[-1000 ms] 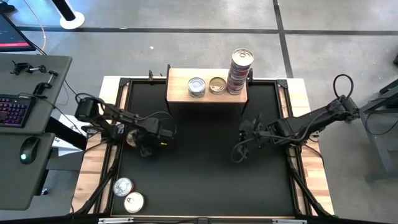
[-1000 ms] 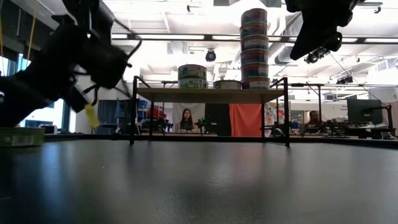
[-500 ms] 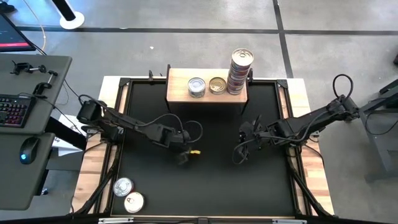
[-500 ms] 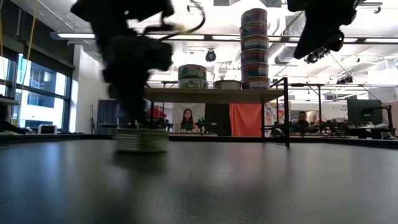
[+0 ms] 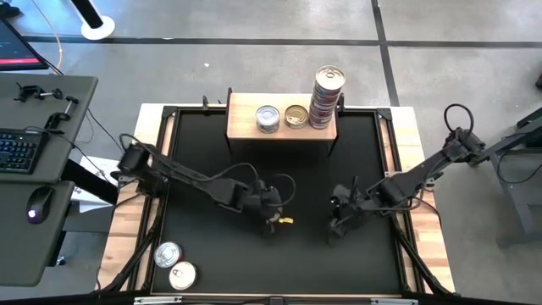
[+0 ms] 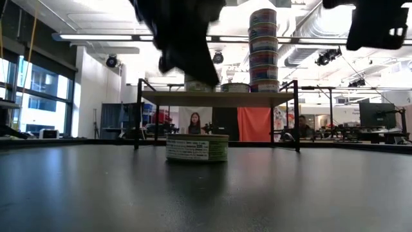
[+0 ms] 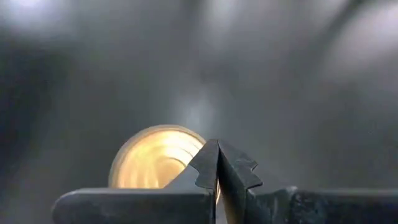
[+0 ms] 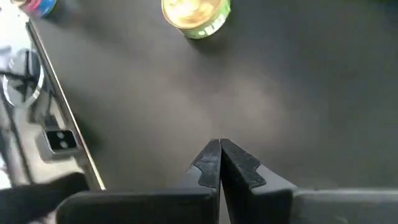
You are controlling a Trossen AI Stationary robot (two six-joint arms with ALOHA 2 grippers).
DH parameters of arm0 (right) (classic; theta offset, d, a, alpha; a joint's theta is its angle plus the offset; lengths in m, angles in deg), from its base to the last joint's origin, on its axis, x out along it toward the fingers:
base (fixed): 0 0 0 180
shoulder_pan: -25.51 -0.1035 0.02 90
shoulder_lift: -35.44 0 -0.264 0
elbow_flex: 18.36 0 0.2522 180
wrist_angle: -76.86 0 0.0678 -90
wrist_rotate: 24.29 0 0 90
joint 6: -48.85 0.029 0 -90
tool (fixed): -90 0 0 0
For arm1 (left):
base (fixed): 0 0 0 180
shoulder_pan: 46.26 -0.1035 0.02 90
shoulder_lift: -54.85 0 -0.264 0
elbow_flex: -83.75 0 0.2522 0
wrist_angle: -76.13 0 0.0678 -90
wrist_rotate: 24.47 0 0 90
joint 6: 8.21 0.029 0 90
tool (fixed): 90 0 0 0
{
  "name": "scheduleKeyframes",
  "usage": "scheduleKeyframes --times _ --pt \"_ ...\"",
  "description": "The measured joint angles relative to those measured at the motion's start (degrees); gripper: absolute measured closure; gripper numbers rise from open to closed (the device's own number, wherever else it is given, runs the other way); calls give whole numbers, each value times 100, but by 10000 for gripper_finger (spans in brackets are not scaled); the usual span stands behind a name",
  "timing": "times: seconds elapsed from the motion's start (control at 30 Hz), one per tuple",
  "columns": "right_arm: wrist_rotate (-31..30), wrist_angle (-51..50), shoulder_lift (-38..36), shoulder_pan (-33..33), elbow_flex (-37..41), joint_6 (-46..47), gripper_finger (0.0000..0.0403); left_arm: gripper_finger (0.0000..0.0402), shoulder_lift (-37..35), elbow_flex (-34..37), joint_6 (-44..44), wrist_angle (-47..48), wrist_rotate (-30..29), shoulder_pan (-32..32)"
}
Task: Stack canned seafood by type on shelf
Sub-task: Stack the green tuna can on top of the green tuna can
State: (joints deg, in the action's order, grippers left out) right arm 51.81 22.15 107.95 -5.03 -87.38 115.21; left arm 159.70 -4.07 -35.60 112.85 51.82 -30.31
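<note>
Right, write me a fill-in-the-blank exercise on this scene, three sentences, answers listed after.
1. On the shelf, the tallest stack of tins stands at its ____ end in the high view.
2. The gold-topped tin in the middle of the black table has a ____ side label.
3. The fingers of the left gripper and of the right gripper are both ____.

Missing words: right; green; shut

Tins (image 5: 293, 115) on shelf (image 5: 243, 123) (far edge), one tin (image 6: 197, 147) mid-table
</note>
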Motion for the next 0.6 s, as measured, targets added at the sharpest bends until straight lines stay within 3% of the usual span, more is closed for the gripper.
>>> scheduleKeyframes --times 0.17,0.3,0.43,0.5,0.6 --pt "477 935 611 290 -1 208 403 402 -816 526 261 -589 -461 283" --pt "1349 2253 1335 762 -2 -319 403 402 -1374 1566 195 -2049 -976 729" --pt "1982 3350 1997 1336 -3 -867 403 401 -1493 2680 -197 -3668 -1447 1127" --pt "2049 3361 2185 1632 -4 -1040 403 401 -1378 3013 -262 -4288 -1489 1245" --pt "1710 2997 2254 2103 -2 -1259 403 401 -1101 3128 -204 -4426 -1676 1370"
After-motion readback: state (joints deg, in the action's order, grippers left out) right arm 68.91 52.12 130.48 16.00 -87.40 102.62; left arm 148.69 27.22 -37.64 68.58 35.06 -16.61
